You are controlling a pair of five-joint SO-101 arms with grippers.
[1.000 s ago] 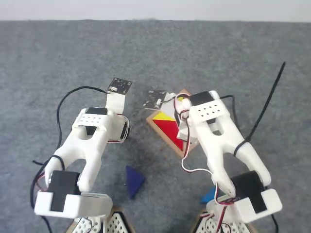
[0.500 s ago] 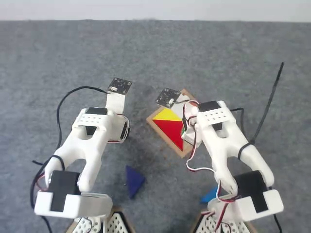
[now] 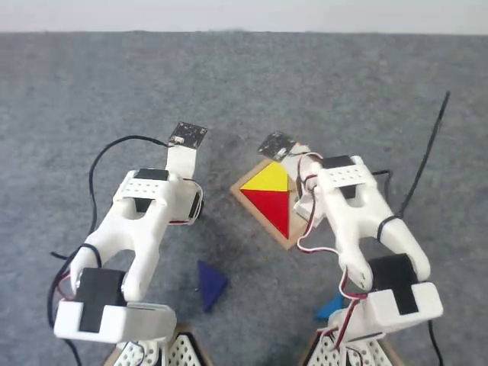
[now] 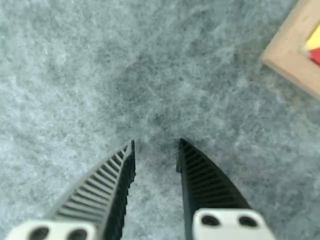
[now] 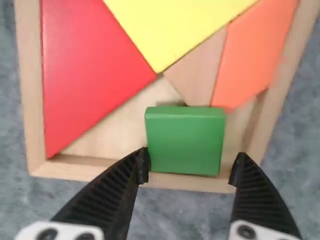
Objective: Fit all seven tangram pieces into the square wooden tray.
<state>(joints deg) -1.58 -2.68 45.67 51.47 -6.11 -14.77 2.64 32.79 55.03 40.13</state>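
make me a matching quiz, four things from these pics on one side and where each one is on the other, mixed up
Things:
1. green square
2. dark blue triangle
3. red triangle
4. left gripper

Places:
A. on the carpet, outside the tray
B. open over bare carpet
C. by the tray's wall, in front of the open right gripper
D. flat in the tray, edge to edge with the yellow triangle

Pairs: 1-C, 2-A, 3-D, 4-B
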